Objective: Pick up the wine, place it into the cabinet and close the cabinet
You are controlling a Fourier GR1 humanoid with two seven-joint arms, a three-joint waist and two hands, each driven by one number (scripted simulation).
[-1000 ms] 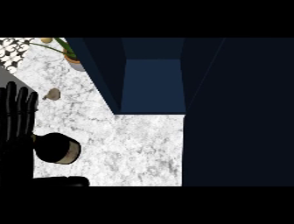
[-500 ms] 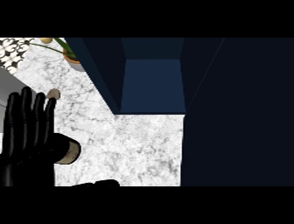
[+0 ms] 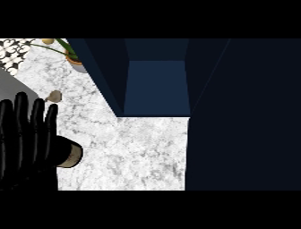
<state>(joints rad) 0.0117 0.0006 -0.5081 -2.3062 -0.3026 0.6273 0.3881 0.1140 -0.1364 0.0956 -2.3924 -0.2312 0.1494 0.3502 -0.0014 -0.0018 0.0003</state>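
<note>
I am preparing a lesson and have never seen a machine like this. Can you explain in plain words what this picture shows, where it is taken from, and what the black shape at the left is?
The picture looks steeply down from the robot's head onto a marble counter. The black shape is the robot's left hand, its fingers straight and pointing up. Beside and partly behind it is the wine bottle; only its end shows, and the hand is not curled round it. The dark blue box is the cabinet, open toward us. A potted plant stands at the top left. The right hand is out of view.
</note>
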